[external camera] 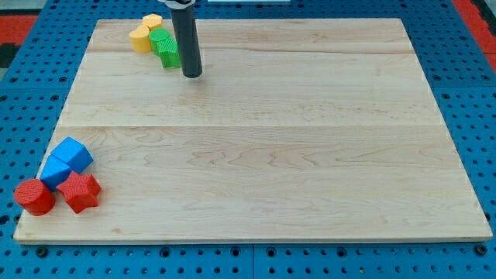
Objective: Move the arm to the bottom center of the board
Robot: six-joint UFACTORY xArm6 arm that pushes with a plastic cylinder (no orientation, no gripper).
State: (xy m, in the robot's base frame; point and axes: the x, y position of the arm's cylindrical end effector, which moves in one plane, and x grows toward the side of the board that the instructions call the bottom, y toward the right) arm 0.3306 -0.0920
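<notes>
I see bright, even, diffuse light over the whole wooden board (pixel 263 147), with no glare on the pale grain. Shadows are soft and short: a faint one hugs the base of my tip (pixel 191 75). Focus is sharp overall, colours saturated. The board's edges taper toward the view's top without visible bending.
</notes>
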